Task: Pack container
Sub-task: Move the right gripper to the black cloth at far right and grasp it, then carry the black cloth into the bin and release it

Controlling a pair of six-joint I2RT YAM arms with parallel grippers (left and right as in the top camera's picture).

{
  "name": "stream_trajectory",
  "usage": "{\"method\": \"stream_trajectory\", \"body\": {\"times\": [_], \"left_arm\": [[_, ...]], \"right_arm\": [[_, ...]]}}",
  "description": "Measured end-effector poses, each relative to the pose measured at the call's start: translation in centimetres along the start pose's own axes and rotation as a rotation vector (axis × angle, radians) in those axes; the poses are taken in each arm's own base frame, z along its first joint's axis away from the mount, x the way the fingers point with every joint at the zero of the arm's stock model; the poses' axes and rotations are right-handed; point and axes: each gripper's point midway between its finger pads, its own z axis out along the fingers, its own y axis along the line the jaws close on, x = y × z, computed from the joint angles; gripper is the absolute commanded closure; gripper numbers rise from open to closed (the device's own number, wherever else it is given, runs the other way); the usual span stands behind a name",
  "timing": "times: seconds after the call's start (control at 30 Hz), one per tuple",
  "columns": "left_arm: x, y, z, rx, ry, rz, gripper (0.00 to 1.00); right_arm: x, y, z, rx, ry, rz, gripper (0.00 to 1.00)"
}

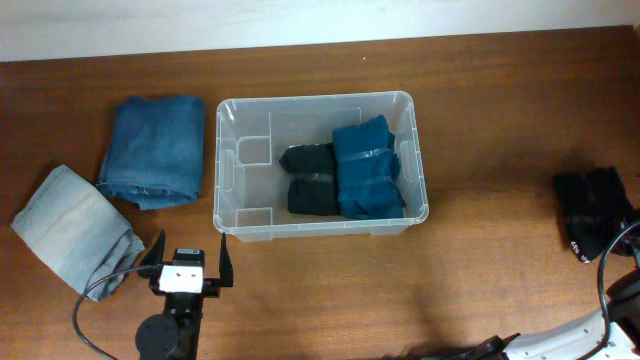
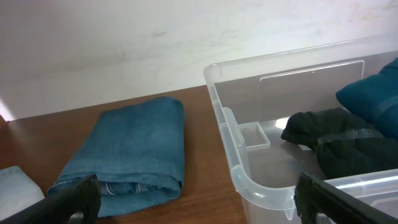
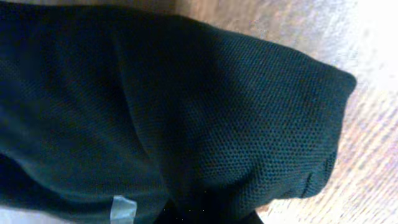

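The clear plastic container (image 1: pixel 228 160) stands in the middle of the table. It holds a folded teal garment (image 1: pixel 366 165) and a black bundle (image 1: pixel 311 180) beside it. The left wrist view shows its near corner (image 2: pixel 249 177). My left gripper (image 1: pixel 187 262) is open and empty, raised at the container's front left corner (image 2: pixel 199 202). My right gripper (image 1: pixel 592 225) is at the far right on a black mesh garment (image 3: pixel 205 112). The garment fills the right wrist view, and the fingers appear closed into it.
A folded blue denim garment (image 1: pixel 155 148) lies left of the container and also shows in the left wrist view (image 2: pixel 134 149). A folded light grey-blue garment (image 1: pixel 70 228) lies at the front left. The table's far edge meets a pale wall.
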Motion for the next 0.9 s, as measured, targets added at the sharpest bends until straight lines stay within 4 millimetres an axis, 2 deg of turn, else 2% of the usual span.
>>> {"method": "stream_trajectory", "body": {"times": [0.23, 0.33, 0.4, 0.53, 0.7, 0.83, 0.9], "left_arm": [[0.0, 0.0, 0.0, 0.000, 0.000, 0.000, 0.01], [0.0, 0.0, 0.0, 0.000, 0.000, 0.000, 0.01], [0.0, 0.0, 0.0, 0.000, 0.000, 0.000, 0.01], [0.0, 0.0, 0.0, 0.000, 0.000, 0.000, 0.01], [0.0, 0.0, 0.0, 0.000, 0.000, 0.000, 0.01], [0.0, 0.0, 0.0, 0.000, 0.000, 0.000, 0.01], [0.0, 0.0, 0.0, 0.000, 0.000, 0.000, 0.01]], "right_arm": [[0.7, 1.9, -0.7, -0.090, 0.046, -0.042, 0.96], [1.0, 3.4, -1.6, -0.123, 0.032, -0.079, 0.96], [1.3, 5.0, -2.8, -0.150, 0.008, -0.123, 0.96], [2.6, 9.9, -6.4, -0.217, -0.056, -0.258, 0.96], [6.9, 17.4, -12.3, -0.363, -0.114, -0.465, 0.96], [12.1, 22.7, -17.5, -0.493, -0.142, -0.640, 0.96], [15.6, 25.2, -20.1, -0.560, -0.153, -0.747, 0.96]]}}
